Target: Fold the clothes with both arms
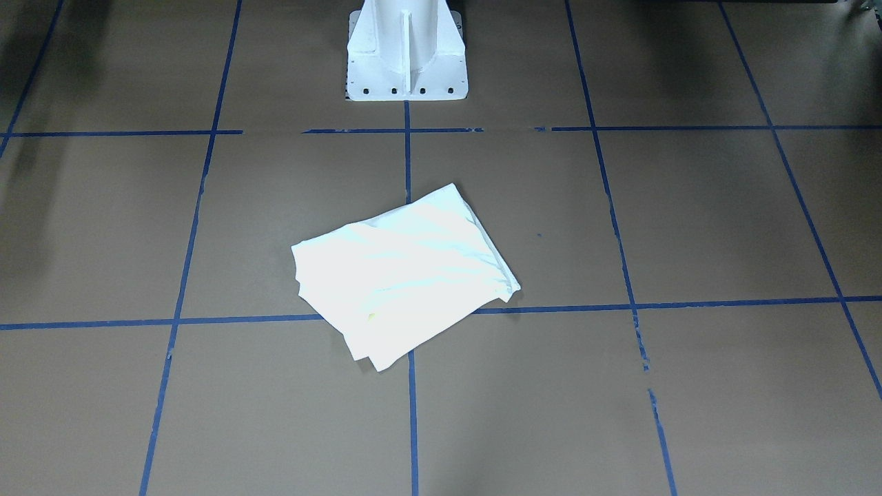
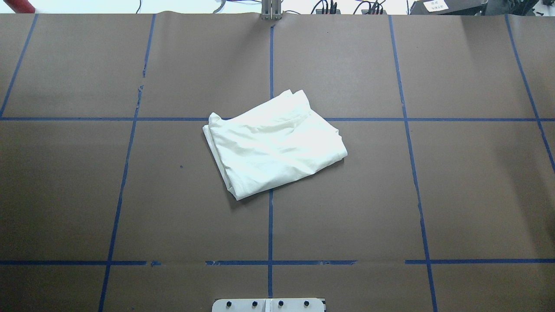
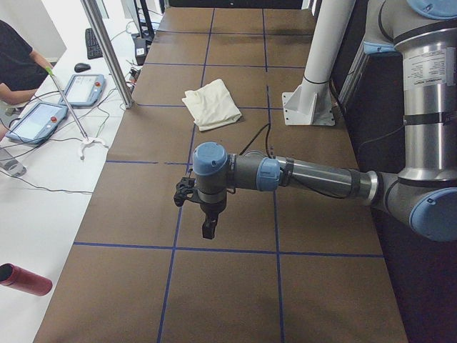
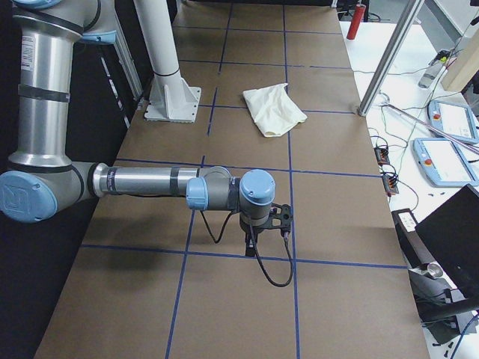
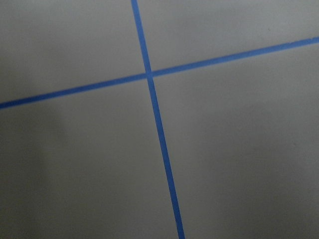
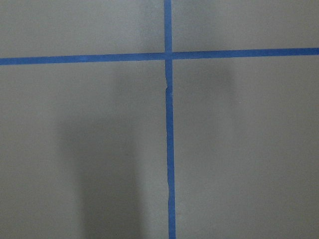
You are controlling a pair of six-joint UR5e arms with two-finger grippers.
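Note:
The cream shirt (image 1: 403, 272) lies folded into a small, slightly crumpled rectangle at the middle of the brown table (image 2: 390, 195); its print and lettering are hidden. It also shows in the overhead view (image 2: 273, 147) and in both side views (image 3: 212, 103) (image 4: 274, 110). My left gripper (image 3: 207, 229) hangs above the table far from the shirt, toward the table's left end. My right gripper (image 4: 249, 243) hangs likewise toward the right end. I cannot tell whether either is open or shut. Both wrist views show only brown table and blue tape.
The white pedestal (image 1: 406, 55) stands at the robot's side of the table. Blue tape lines (image 2: 270, 216) grid the surface. Beside the far edge are teach pendants (image 3: 36, 121) (image 4: 441, 161), a seated person (image 3: 14, 57) and a red bottle (image 3: 25, 279).

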